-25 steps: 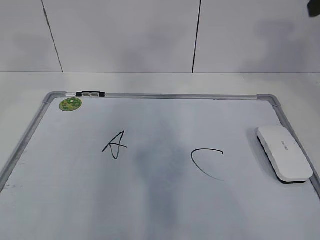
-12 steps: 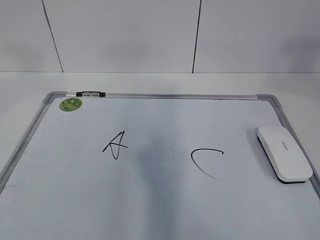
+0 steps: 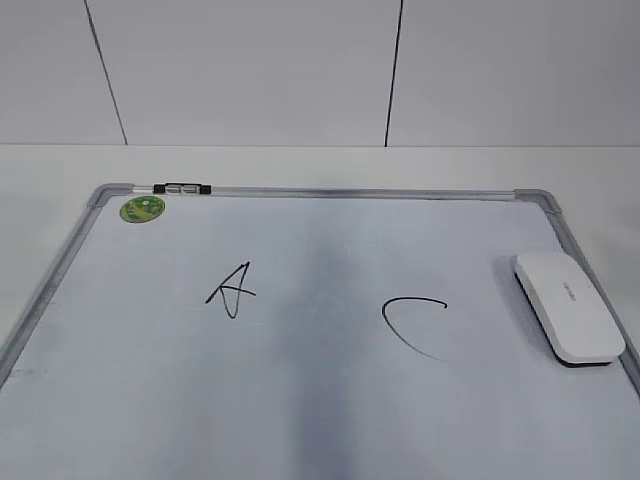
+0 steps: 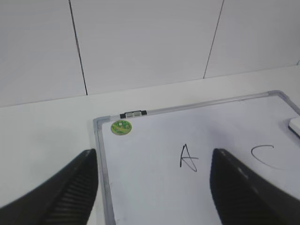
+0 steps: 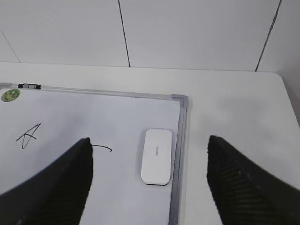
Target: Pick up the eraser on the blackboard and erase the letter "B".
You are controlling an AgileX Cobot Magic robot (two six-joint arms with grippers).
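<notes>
My grippers, left (image 4: 152, 187) and right (image 5: 147, 185), hang released above the board (image 3: 330, 193). The shadow over its middle has thinned since a second ago. No B shows between A (image 3: 231, 287) and C (image 3: 412, 325); the eraser (image 3: 568, 305) rests far right, so erasing looks done.

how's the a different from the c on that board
The letter A is angular, made of straight crossing strokes; the letter C is one open curve. The A sits left of the board's middle, nearer the green sticker; the C sits right, nearer the eraser. The C looks a bit wider. Both are black marker on the blackboard, in one row.
</notes>
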